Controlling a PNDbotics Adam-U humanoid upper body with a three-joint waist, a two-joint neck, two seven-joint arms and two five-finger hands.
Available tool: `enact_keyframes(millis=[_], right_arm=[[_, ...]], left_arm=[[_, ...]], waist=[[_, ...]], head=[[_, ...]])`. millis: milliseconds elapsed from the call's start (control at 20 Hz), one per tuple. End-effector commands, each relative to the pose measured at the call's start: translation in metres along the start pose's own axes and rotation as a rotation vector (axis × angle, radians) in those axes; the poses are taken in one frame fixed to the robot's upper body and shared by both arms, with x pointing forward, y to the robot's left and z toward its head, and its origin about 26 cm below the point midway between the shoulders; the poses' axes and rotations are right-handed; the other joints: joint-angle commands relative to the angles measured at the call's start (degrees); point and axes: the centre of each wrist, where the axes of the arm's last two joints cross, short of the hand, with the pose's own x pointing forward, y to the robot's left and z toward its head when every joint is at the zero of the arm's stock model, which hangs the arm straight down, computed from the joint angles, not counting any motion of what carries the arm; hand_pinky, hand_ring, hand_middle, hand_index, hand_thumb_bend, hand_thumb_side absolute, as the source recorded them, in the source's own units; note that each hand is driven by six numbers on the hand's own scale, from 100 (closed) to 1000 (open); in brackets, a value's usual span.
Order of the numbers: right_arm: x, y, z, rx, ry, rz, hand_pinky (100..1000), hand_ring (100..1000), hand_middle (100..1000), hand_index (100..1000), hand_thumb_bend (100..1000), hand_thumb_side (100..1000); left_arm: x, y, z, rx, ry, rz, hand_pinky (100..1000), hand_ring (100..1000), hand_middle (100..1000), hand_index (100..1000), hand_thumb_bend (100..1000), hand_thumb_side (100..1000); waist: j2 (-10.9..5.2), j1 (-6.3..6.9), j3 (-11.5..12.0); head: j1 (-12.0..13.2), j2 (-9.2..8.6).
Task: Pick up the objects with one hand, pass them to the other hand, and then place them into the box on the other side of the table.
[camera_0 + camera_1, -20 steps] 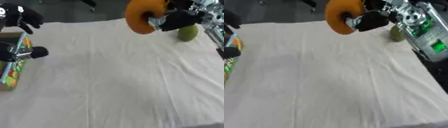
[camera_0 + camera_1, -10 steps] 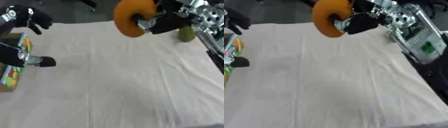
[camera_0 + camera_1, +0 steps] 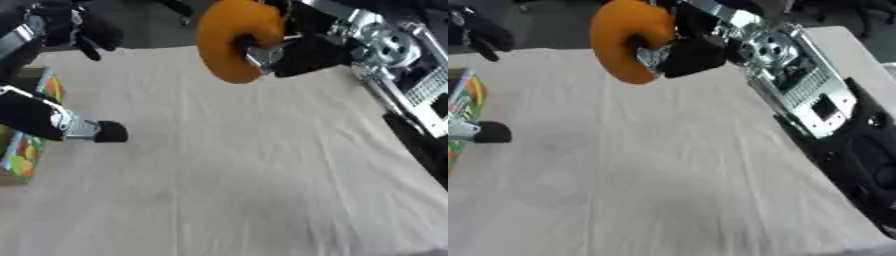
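Observation:
A round orange fruit hangs above the far middle of the cloth-covered table [image 3: 262, 170]. My right hand [image 3: 302, 52] is shut on it, the thumb tip pressed against its front, with the arm coming in from the upper right. My left hand [image 3: 52, 117] is at the left edge, open, with its thumb tip over the cloth and other fingers [image 3: 87, 30] raised higher up. A colourful box [image 3: 26, 150] sits at the left edge, partly hidden behind the left hand.
The silver and black right arm [image 3: 798, 75] runs along the table's right side. The floor beyond the far edge is dark. The near half of the cloth lies bare.
My right hand has carried the orange fruit leftward toward the table's middle. My left hand has reached further in from the left. The green object at far right has passed out of view.

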Motion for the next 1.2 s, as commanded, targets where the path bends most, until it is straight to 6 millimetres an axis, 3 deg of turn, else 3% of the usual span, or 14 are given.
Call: enact_keyframes(millis=[50, 300, 550, 650, 700, 1100, 1200], right_arm=[[0.008, -0.004, -0.002, -0.019, -0.029, -0.016, 697, 625, 435, 580, 100, 100], [0.012, 0.0, -0.006, -0.009, -0.038, -0.076, 719, 700, 443, 588, 100, 100], [0.015, 0.004, -0.01, 0.037, -0.042, -0.107, 731, 717, 446, 592, 100, 100], [0.017, 0.005, -0.011, 0.064, -0.053, -0.119, 730, 716, 447, 593, 100, 100], [0.017, 0.006, -0.012, 0.08, -0.057, -0.127, 727, 710, 447, 593, 100, 100], [0.023, 0.008, -0.017, 0.137, -0.074, -0.146, 727, 702, 445, 591, 100, 100], [0.025, 0.01, -0.019, 0.147, -0.079, -0.145, 727, 701, 445, 591, 100, 100]], left_arm=[[0.007, 0.003, -0.004, 0.066, -0.07, 0.028, 651, 707, 658, 780, 810, 307], [0.008, -0.001, -0.008, 0.103, -0.118, 0.097, 629, 681, 625, 750, 807, 299], [0.011, -0.004, -0.011, 0.093, -0.178, 0.171, 606, 649, 590, 736, 825, 311], [0.011, -0.006, -0.012, 0.098, -0.187, 0.213, 599, 639, 577, 714, 819, 318], [0.011, -0.007, -0.012, 0.095, -0.19, 0.232, 592, 623, 550, 658, 833, 315], [0.017, -0.013, -0.017, -0.052, -0.228, 0.293, 607, 647, 578, 694, 893, 354], [0.018, -0.014, -0.019, -0.086, -0.224, 0.285, 628, 679, 614, 738, 897, 381]], waist=[[-1.5, -0.06, 0.1], [-1.47, -0.1, 0.2], [-1.43, -0.11, 0.3], [-1.42, -0.12, 0.3], [-1.4, -0.12, 0.3], [-1.39, -0.13, 0.3], [-1.4, -0.12, 0.3]], head=[[-0.1, -0.82], [-0.2, -0.79], [-0.3, -0.9], [-0.4, -0.97], [-0.4, -1.01], [-0.4, -1.19], [-0.5, -1.3]])
